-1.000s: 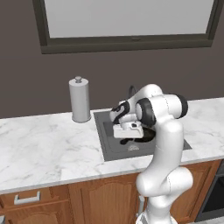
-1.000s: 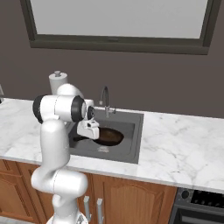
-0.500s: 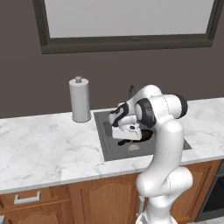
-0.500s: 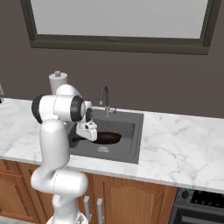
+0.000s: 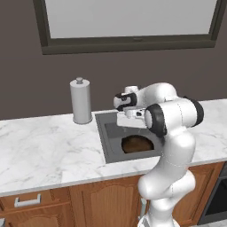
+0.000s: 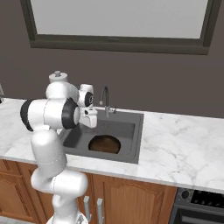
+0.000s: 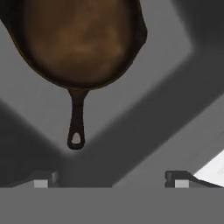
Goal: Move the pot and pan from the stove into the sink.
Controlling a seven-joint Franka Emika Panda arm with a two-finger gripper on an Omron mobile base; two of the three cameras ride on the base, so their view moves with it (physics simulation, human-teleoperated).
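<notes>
The pan (image 7: 81, 41) lies on the sink (image 5: 111, 142) floor, just beyond the gripper (image 7: 111, 179), whose jaws stand open and empty. That half looks done; fetching the pot from the stove comes next.

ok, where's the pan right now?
The pan lies on the floor of the sink, in front of the faucet; the open tool hangs above its handle.

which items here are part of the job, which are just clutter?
Job:
- pan, lying in the sink
- gripper, open above the pan, holding nothing

Clutter:
- paper towel roll on the counter
- faucet
- window frame
</notes>
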